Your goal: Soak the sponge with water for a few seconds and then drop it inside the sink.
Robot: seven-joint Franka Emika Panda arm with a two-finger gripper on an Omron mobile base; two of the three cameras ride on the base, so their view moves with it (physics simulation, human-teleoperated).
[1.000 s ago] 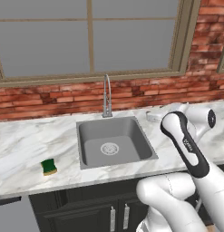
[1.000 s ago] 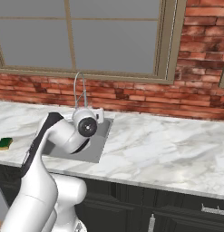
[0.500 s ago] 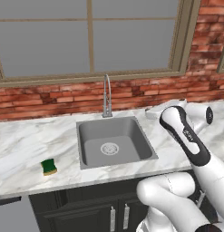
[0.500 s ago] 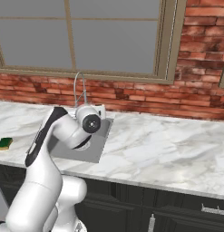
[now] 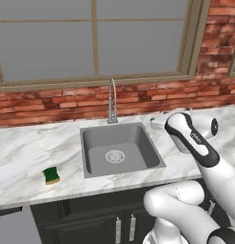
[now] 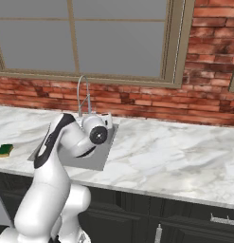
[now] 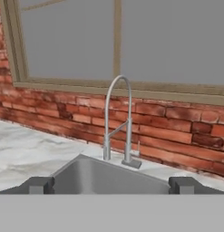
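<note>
Left base view has the sponge (image 5: 52, 175) lying flat on the white marble counter (image 5: 24, 152), green layer up over its yellow-orange layer, well to the left of the sink (image 5: 120, 148) and near the counter's front edge. The sink is a square grey basin with a round silver drain (image 5: 115, 156) in its middle. The slim silver gooseneck tap (image 5: 112, 101) stands at the back rim, in front of the red brick wall (image 5: 66, 105) and below the window (image 5: 95, 40). I can make out no stream under the spout, though the tap is small and thin here. The white arm (image 5: 195, 143) rises at the right of the sink, well apart from the sponge. A small dark mark sits on the arm's black band, too small to read as writing.

From the right base view the sponge (image 6: 4, 150) shows at the far left edge of the counter, with the arm between it and most of the basin.

Looking along the hand, the gripper (image 7: 111, 185) has its two dark fingertips (image 7: 39, 185) spread wide apart with nothing between them, facing the tap (image 7: 119, 122) across the basin's far rim.
</note>
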